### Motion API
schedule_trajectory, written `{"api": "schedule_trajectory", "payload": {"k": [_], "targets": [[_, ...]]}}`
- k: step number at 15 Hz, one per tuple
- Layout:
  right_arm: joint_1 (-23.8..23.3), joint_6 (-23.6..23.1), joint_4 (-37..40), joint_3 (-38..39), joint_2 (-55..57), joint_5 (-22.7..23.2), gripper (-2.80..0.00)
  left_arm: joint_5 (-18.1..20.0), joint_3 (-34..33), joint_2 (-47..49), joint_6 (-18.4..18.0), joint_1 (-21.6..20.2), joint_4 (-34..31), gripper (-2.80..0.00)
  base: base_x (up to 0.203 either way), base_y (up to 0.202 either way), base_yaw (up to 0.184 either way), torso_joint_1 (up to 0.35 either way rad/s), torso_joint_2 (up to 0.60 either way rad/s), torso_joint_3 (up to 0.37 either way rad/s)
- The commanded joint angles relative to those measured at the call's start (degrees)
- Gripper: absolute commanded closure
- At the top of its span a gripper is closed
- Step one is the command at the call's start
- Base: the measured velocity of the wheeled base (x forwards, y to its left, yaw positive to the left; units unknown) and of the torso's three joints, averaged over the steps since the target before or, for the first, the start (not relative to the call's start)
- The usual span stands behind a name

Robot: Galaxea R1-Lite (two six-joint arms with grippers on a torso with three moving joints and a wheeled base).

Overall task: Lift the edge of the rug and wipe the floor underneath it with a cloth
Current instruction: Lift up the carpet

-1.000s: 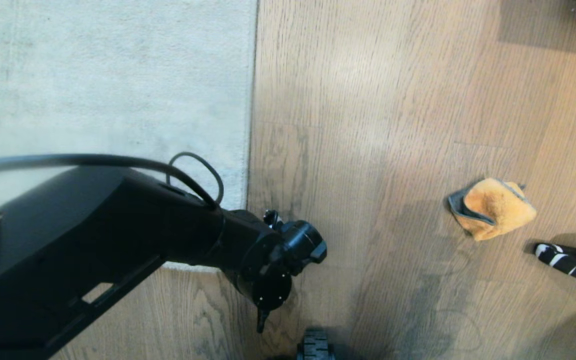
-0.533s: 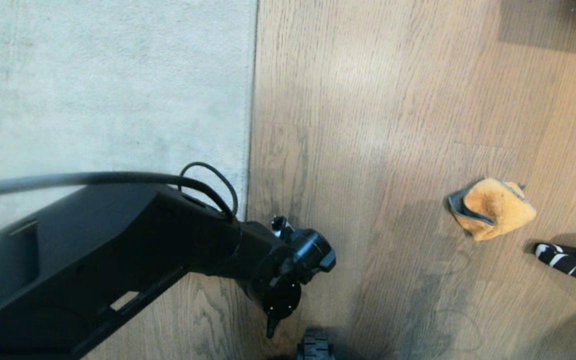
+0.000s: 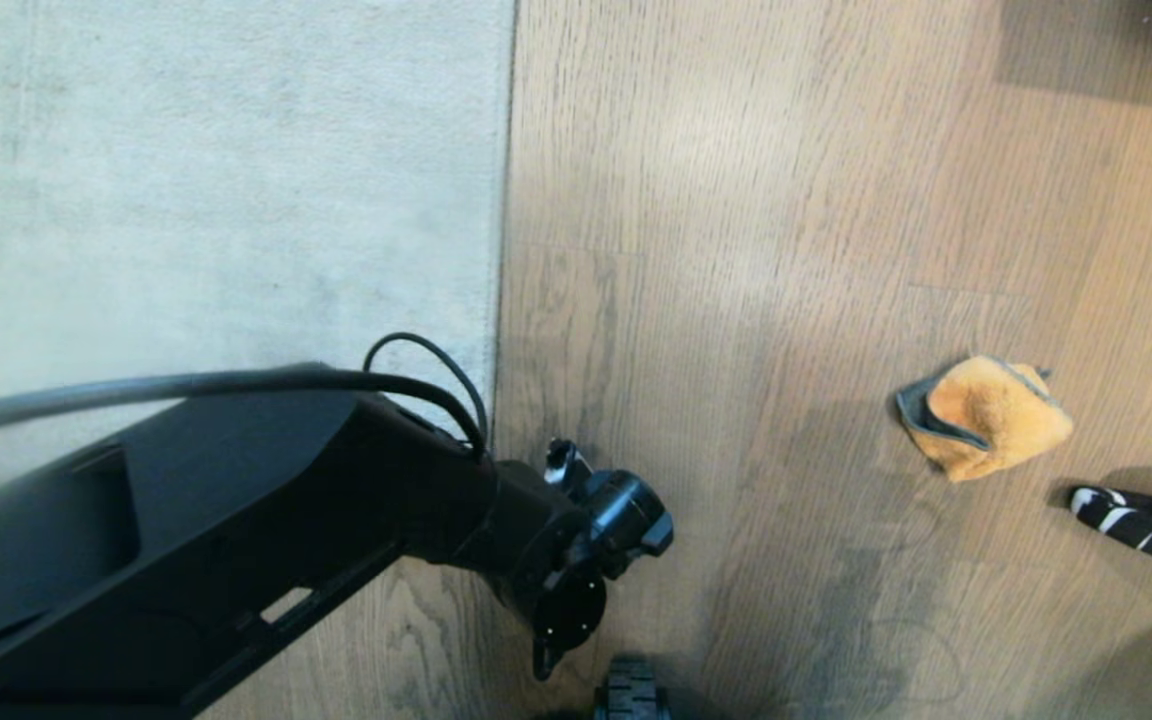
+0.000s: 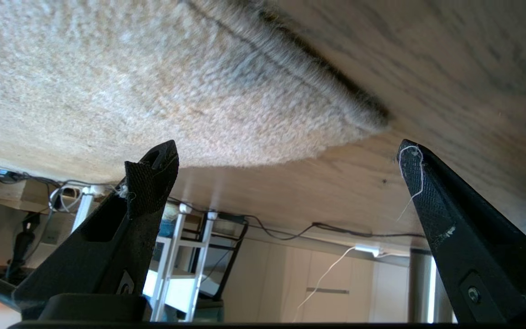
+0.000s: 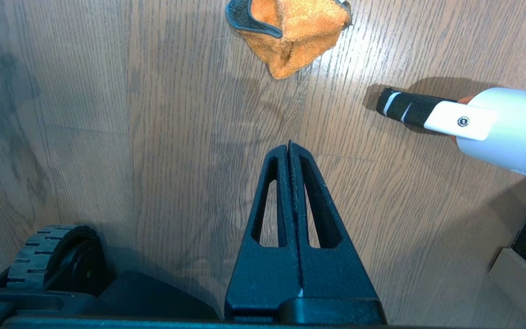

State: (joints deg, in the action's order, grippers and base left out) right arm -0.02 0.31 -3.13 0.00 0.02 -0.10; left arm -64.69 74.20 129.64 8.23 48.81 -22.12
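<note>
Rug edge (image 3: 504,200) runs straight away from the robot; left gripper (image 4: 286,151) gapes wide, empty.

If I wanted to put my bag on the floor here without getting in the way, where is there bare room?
The widest bare floor lies between the rug edge and the cloth, running to the far side. It is crowded near the rug corner, where the open left gripper hovers, and around the cloth, beside a striped tool tip and the shut right gripper.
</note>
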Motion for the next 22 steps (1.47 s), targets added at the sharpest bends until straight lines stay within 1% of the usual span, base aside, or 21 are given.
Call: {"api": "schedule_trajectory", "payload": {"k": [1,3,4,5,13,20,22], "targets": [[0.02,0.04,-0.03,0.0,0.06,0.01,0.0,-0.35,-0.34,1.84,0.12,-0.18,2.87,-2.8,0.0,0.0,0.0,0.0,0.0,0.0],[0.02,0.13,-0.03,0.0,0.06,0.01,0.0,-0.56,-0.98,2.85,0.12,-0.21,6.08,-2.8,0.0,0.0,0.0,0.0,0.0,0.0],[0.02,0.13,-0.12,0.0,0.06,0.01,0.0,-1.25,-1.02,3.05,0.12,-0.21,6.48,-2.8,0.0,0.0,0.0,0.0,0.0,0.0],[0.02,0.13,-0.03,0.0,0.06,-0.04,0.0,-1.94,-1.16,3.16,0.1,-0.22,6.48,-2.8,0.0,0.0,0.0,0.0,0.0,0.0],[-0.06,0.13,-0.03,0.0,0.06,-0.08,0.0,-2.55,-2.13,2.9,0.12,-2.93,6.99,-2.8,0.0,0.0,0.0,0.0,0.0,0.0],[-0.05,0.13,-0.03,0.0,0.06,-0.06,0.0,-2.81,-2.13,4.63,-0.03,-4.07,15.37,-2.8,0.0,0.0,0.0,0.0,0.0,0.0],[0.02,0.13,-0.03,0.0,0.06,-0.05,0.0,-2.81,-2.04,4.83,-0.05,-3.99,15.79,-2.8,0.0,0.0,0.0,0.0,0.0,0.0]]}}
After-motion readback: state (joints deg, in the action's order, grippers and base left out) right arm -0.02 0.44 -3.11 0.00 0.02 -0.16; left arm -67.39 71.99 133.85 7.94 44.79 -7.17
